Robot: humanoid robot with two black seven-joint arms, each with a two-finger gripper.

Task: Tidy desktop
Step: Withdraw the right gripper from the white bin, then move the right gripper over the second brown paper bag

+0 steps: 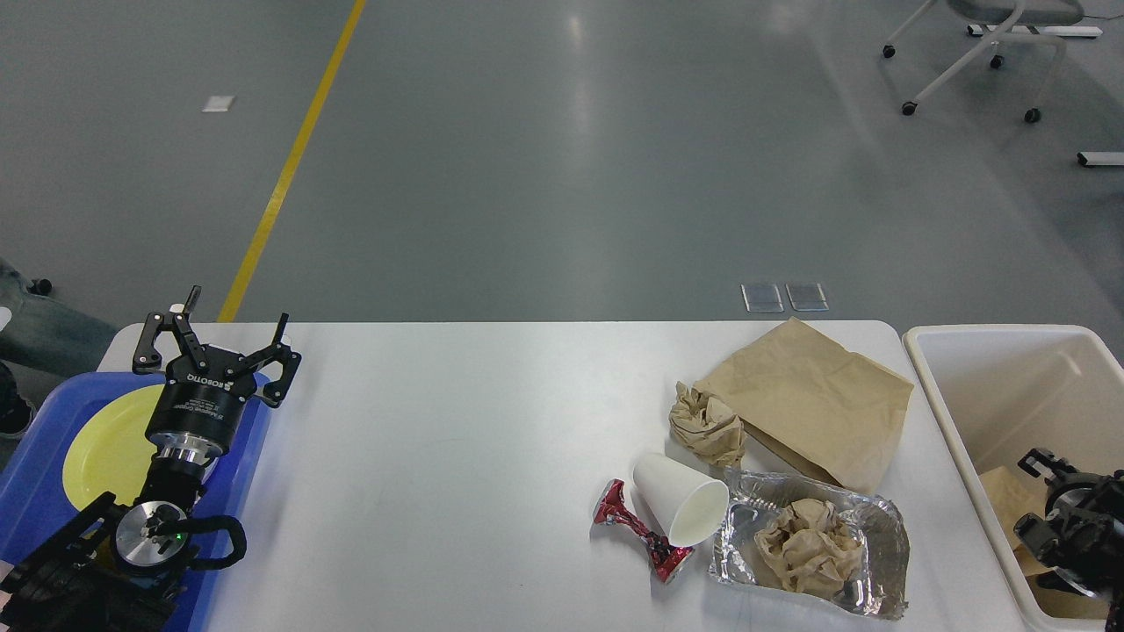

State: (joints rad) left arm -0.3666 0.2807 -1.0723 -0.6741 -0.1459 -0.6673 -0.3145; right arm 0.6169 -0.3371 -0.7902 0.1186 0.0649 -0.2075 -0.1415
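Observation:
The white desktop (457, 439) holds litter on its right half. A flat brown paper bag (808, 395) lies at the back, with a crumpled paper ball (707, 426) at its left. In front of them lie a white paper cup (680, 496) tipped on its side, a crushed red wrapper (641, 531) and a foil tray (878, 527) with a paper wad (808, 549) in it. Above the table's left end, my left gripper (237, 307) is open and empty. My right gripper (1029, 491) is low inside the cream bin (1001, 386), fingers apart, over brown paper (1001, 491).
A blue tray (35, 439) with a yellow plate (101, 448) sits at the left edge under my left arm. The bin stands just off the table's right end. Beyond the table are grey floor, a yellow line (290, 167) and a chair base (975, 53).

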